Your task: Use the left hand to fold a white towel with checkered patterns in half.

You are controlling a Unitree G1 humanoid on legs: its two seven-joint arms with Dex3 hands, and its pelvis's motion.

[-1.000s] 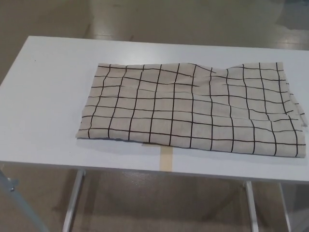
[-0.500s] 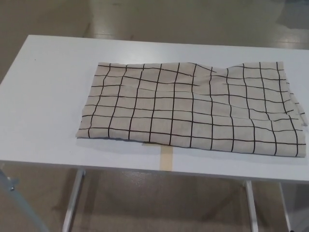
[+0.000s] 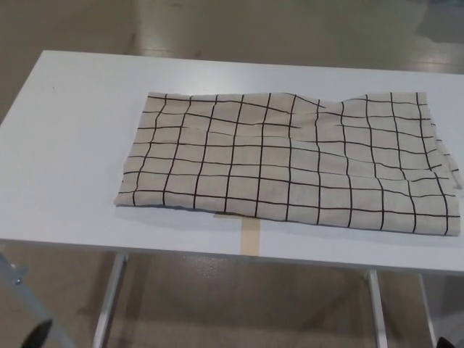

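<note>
item: towel (image 3: 290,163), off-white cloth with a black grid of thin lines, lying flat on a white table (image 3: 72,145). position: right of the table's middle, its long side running left to right; the left edge lies well in from the table's left end, the right edge reaches the right border of the head view, so the far right corner cannot be followed fully. the near edge lies just short of the table's front edge. condition: mostly smooth on the left half, with shallow wrinkles and a raised ripple along the far edge toward the right; a second layer of cloth peeks out at the right side, though how many layers lie there cannot be told. item: strip of tan tape (image 3: 250,237), on the table top at the front edge, its upper end touching or slipping under the towel's near edge. item: metal table legs (image 3: 109,297), pale, seen below the top, over a glossy floor (image 3: 239,304). hands: only dark fingertips of the left and the right hand show, at the lower left and lower right corners, so the state of their fingers cannot be told.
</note>
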